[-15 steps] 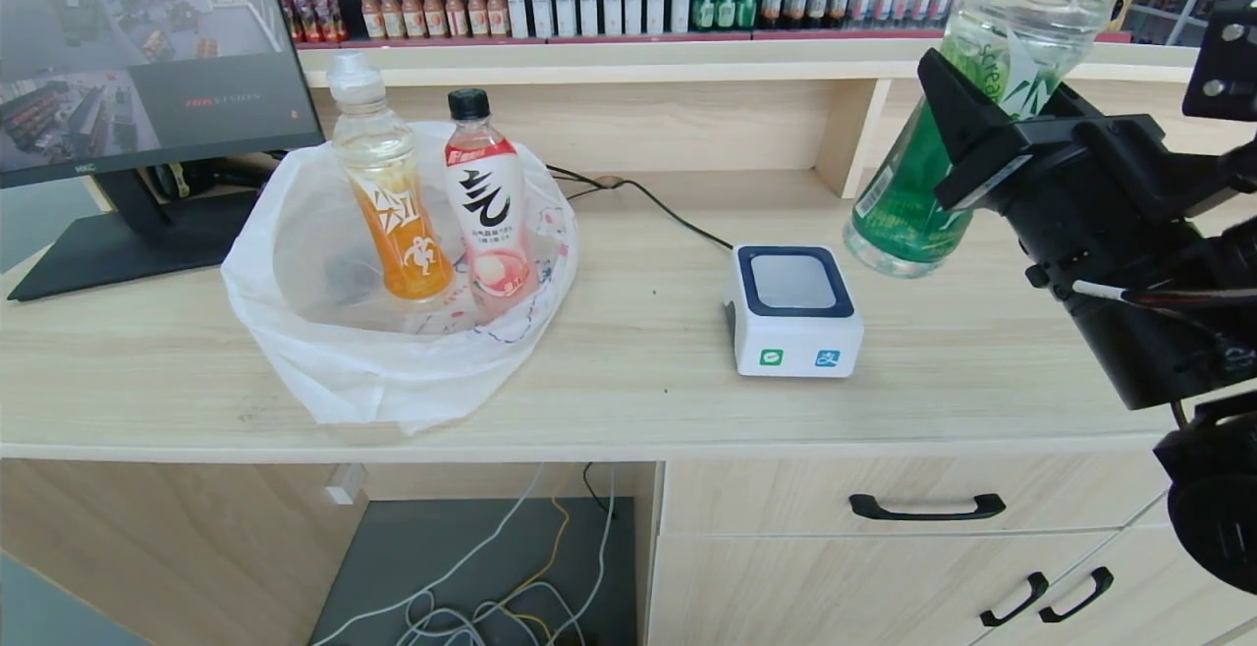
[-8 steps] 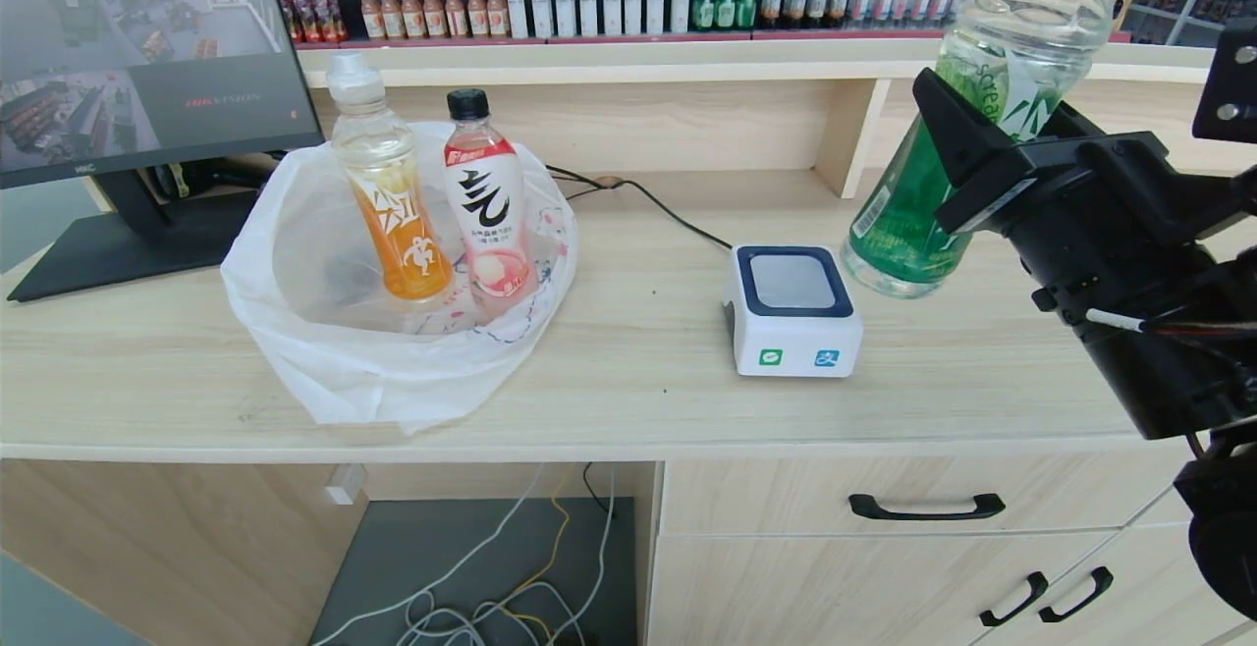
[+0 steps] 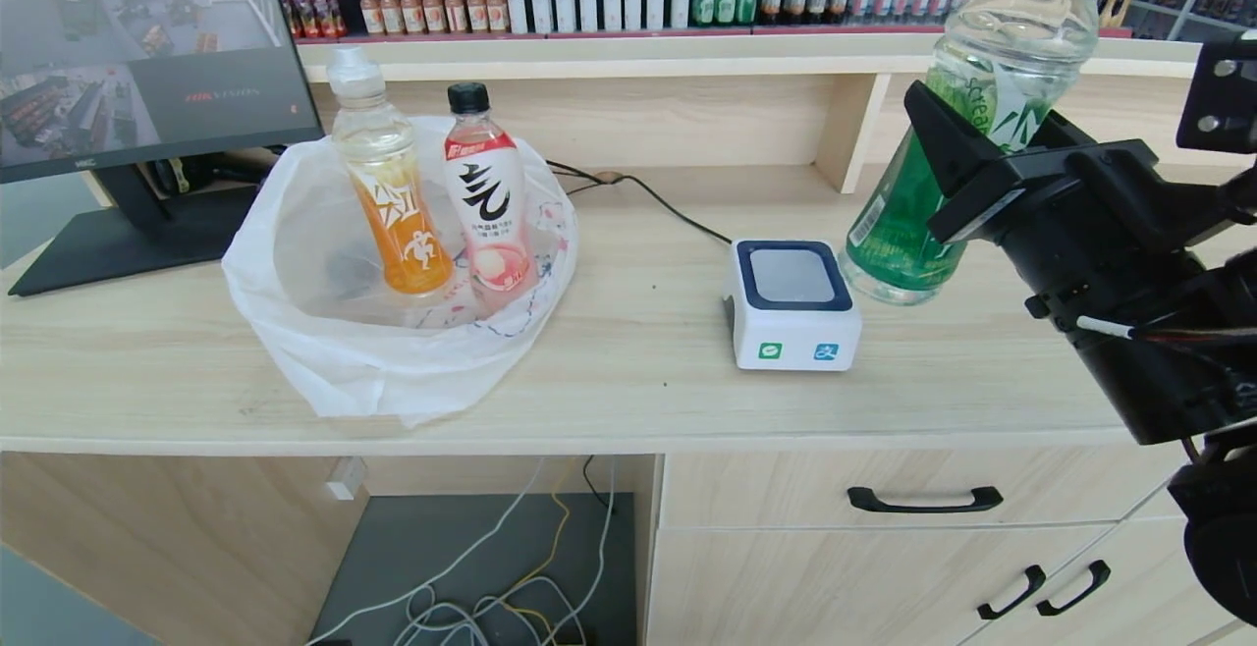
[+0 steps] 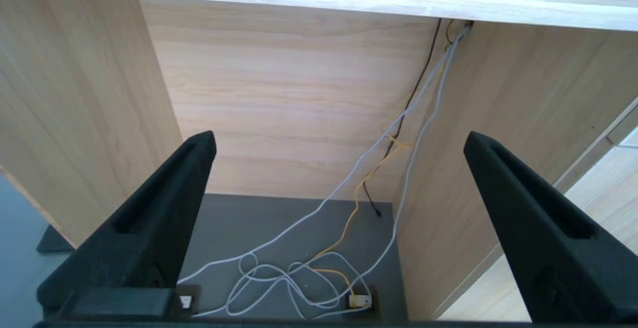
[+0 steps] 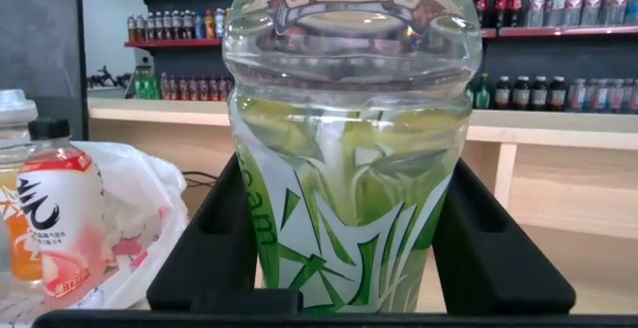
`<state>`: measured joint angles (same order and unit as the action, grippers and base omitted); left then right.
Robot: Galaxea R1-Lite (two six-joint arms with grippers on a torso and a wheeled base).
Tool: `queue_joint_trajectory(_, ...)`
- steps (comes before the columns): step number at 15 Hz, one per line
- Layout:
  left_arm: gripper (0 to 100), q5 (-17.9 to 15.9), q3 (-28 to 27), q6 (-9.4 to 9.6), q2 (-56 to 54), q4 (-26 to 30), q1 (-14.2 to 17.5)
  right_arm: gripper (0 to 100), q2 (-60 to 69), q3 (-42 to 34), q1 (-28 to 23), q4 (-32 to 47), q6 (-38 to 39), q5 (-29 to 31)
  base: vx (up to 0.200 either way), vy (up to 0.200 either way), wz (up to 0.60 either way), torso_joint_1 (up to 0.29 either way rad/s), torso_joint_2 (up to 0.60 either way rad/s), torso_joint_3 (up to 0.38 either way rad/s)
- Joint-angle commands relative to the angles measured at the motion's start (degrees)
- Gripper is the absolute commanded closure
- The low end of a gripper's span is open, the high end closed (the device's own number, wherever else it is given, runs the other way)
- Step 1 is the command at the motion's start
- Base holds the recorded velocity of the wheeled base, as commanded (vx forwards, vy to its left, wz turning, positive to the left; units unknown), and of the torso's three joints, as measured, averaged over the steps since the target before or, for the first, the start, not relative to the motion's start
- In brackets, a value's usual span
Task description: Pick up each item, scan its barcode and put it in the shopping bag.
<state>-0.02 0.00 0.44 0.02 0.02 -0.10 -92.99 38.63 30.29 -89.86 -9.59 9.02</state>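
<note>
While the right gripper (image 3: 992, 121) sits at the upper right of the head frame, its two black fingers are closed on the middle of a tall clear plastic bottle of green drink (image 3: 899, 234), one finger on each side of the label. This bottle is tilted, with its base down and left and its cap at the top edge of the frame; the base hangs just right of the small white box scanner with a dark-rimmed glass top (image 3: 791, 307), and contact with the pale wooden counter (image 3: 638, 381) cannot be told. Its wrapper is white and green with a leaf pattern and green lettering, and a small white barcode patch faces the scanner. Two square icons, one green and one blue, mark the scanner's front. At centre left, the white plastic shopping bag (image 3: 324, 351) lies open on the counter with two bottles upright inside, slightly apart: an orange drink bottle with a white brush character (image 3: 393, 204) and a pink drink bottle with a black cap and bold black character (image 3: 488, 204). In front of the counter, the left gripper (image 4: 344, 238) has its fingers spread wide with nothing between them, above loose cables (image 4: 329, 268).
</note>
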Motion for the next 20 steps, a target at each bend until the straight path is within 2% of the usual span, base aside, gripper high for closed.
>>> queue_joint_trajectory(1,0,0.02,0.0,0.0,-0.02,-0.02,0.01,100,0.09,0.13,0.03,-0.14,0.01,-0.06,0.0,0.0,0.0,0.0,0.0,0.0)
queue_joint_trajectory(5,0,-0.06,0.0,0.0,-0.02,-0.02,0.01,100,0.0,0.22,0.12,-0.14,0.1,-0.06,0.0,0.0,0.0,0.0,0.0,0.0)
queue_joint_trajectory(20,0,-0.06,0.0,-0.26,-0.02,-0.02,0.01,100,0.18,-0.4,0.29,-0.14,0.28,-0.06,0.0,0.2,0.0,0.006,0.0,0.001)
